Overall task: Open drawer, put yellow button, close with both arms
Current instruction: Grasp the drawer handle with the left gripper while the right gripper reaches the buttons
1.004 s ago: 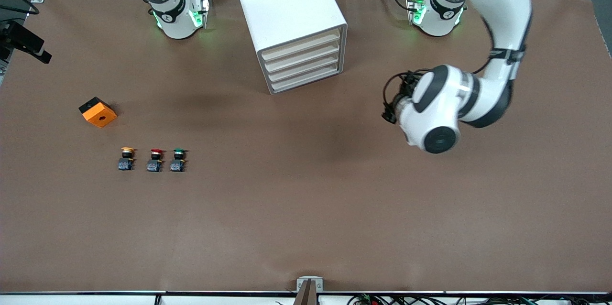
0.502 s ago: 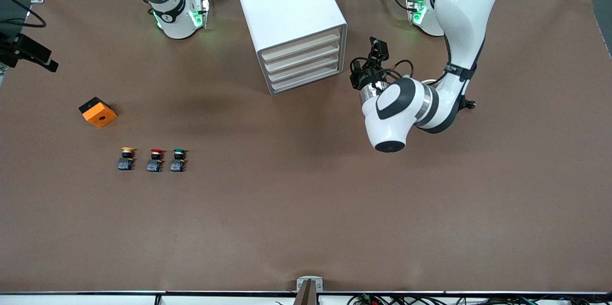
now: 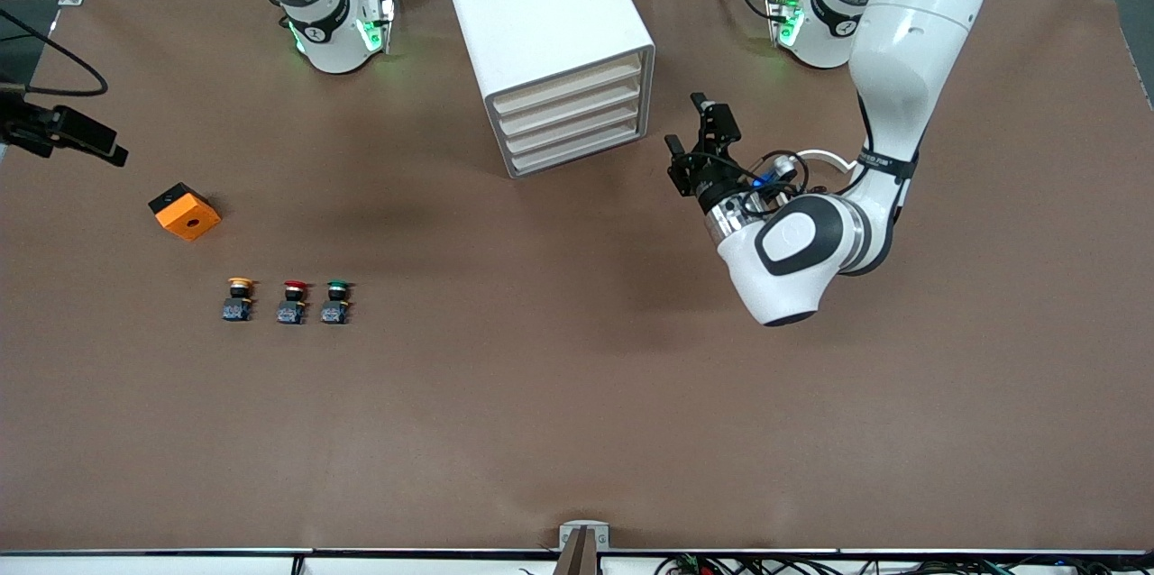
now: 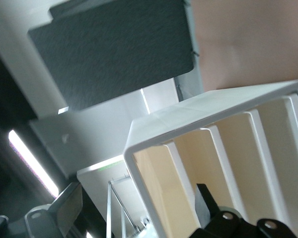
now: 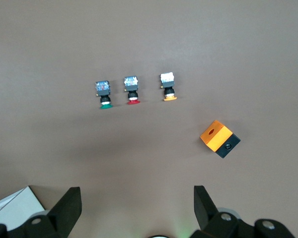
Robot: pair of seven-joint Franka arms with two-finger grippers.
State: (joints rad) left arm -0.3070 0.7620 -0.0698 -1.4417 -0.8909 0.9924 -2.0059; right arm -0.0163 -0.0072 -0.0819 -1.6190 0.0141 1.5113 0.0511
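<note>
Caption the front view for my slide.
Open left gripper nears the closed drawer; yellow button waits untouched.

I see the drawer (image 3: 566, 81), topmost of four cream fronts, shut. The yellow button (image 3: 238, 298) lies on the table, endmost of three, nearest the right arm's end.

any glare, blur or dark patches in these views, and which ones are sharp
Front view: sharp and evenly lit, soft shadows on the table under the left gripper and beside the cabinet. Left wrist view: close on the cabinet, soft, with a bright glare streak and dark corners. Right wrist view: clear on the three buttons, the yellow button among them, and the orange block.
</note>
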